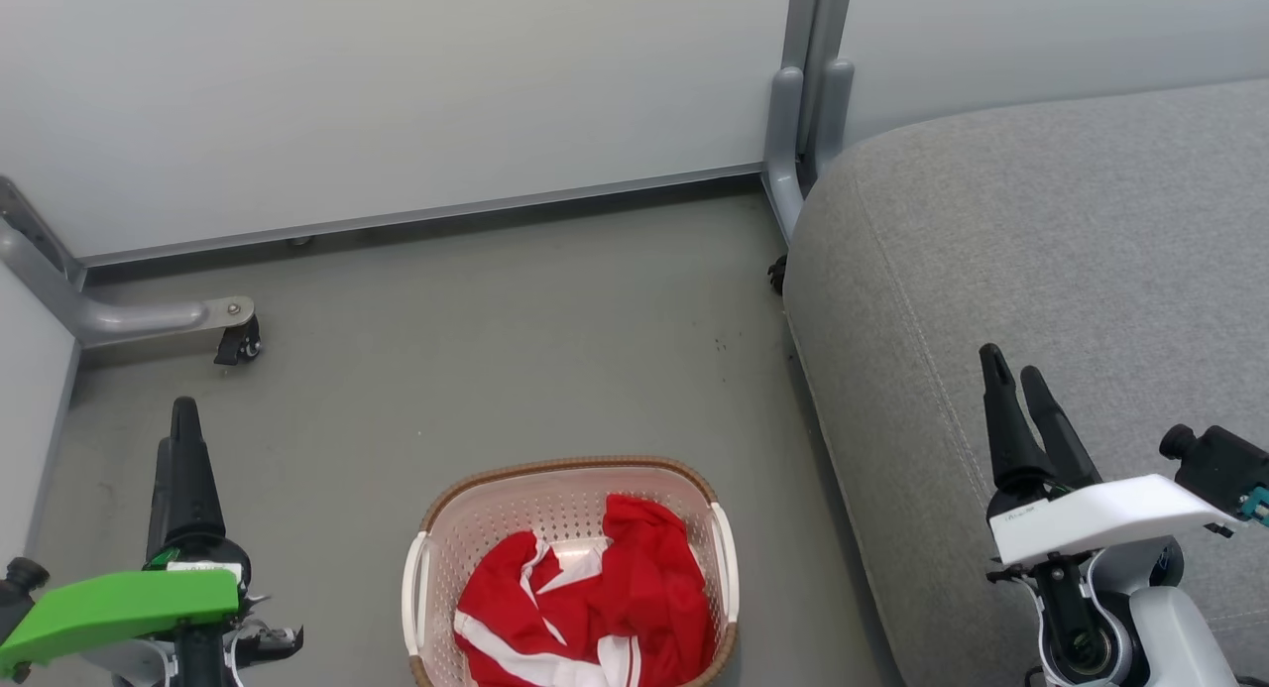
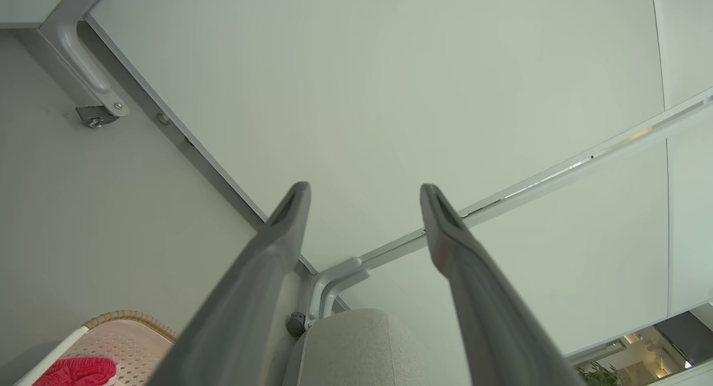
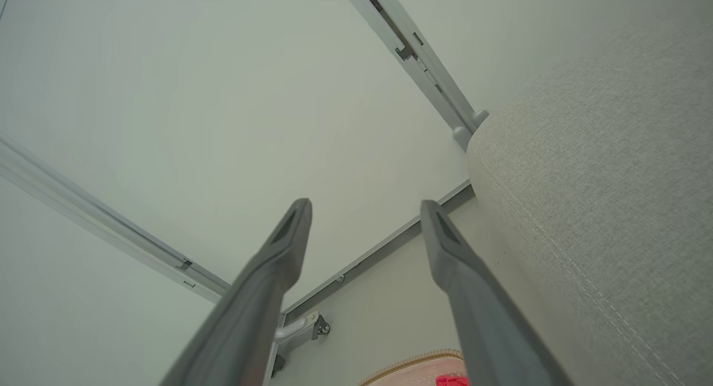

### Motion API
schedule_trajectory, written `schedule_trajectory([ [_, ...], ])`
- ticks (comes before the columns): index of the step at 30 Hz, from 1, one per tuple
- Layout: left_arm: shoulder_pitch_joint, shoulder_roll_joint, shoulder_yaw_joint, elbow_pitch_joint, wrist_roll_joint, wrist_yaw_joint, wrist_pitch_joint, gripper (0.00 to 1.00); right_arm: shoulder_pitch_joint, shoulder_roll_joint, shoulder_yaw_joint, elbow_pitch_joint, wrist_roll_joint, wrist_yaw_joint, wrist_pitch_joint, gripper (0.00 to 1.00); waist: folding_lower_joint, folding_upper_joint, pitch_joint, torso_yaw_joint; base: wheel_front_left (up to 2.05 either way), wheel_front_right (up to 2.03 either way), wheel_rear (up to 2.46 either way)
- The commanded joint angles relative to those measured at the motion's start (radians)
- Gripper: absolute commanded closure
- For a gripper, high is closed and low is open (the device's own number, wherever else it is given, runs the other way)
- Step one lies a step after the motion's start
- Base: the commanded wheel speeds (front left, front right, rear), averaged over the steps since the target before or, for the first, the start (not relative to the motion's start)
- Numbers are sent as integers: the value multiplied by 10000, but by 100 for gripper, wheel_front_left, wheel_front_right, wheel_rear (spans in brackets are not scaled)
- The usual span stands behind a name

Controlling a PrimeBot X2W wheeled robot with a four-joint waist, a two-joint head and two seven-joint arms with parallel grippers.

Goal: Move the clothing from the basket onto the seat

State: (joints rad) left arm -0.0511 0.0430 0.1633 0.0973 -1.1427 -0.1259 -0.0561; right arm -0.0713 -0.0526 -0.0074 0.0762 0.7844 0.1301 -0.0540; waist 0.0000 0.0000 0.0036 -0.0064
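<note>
running off the bottom edge of the head view, the basket (image 1: 570, 471) has its near rim cut off, and the clothing (image 1: 634, 588) crumpled inside it is clipped there too. the left gripper (image 2: 365, 186) hangs over the floor (image 1: 496, 310) left of the basket, fingers spread wide, pinching nothing. the right gripper (image 3: 365, 203) hovers over the seat (image 1: 1071, 271), likewise spread and empty. a castor (image 1: 238, 345) stands by the pale wall panel (image 1: 397, 92).

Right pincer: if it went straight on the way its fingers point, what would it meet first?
Probably the wall panel, a little above its bottom rail. The right pincer, open, aims between them, and the seat lies alongside, to that view's right, not across the line. Depth is hard to judge.
</note>
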Motion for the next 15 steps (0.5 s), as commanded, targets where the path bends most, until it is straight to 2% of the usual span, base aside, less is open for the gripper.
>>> schedule_trajectory([
  [1, -36, 59, -19, -310, 458, 48, -109, 0, -240, -100, 66, -267, -558, 4, -119, 0, 0, 0, 5, -2, 0, 0, 0],
  [4, -5, 62, -182, -622, 1151, 145, -204, 0, -248, -119, 205, -412, -1225, 4, -214, 0, 0, 0, 16, -8, 0, 0, 0],
  [10, 91, 65, -796, -1328, 2892, 654, -391, 0, -259, -159, 483, -679, -2427, 4, -414, 0, 0, 0, 39, -29, 0, 0, 0],
  [15, 187, 69, -1523, -1536, 4186, 792, -547, 0, -200, -187, 646, -781, -3349, 4, -562, 0, 0, 0, 32, -37, 0, 0, 0],
])
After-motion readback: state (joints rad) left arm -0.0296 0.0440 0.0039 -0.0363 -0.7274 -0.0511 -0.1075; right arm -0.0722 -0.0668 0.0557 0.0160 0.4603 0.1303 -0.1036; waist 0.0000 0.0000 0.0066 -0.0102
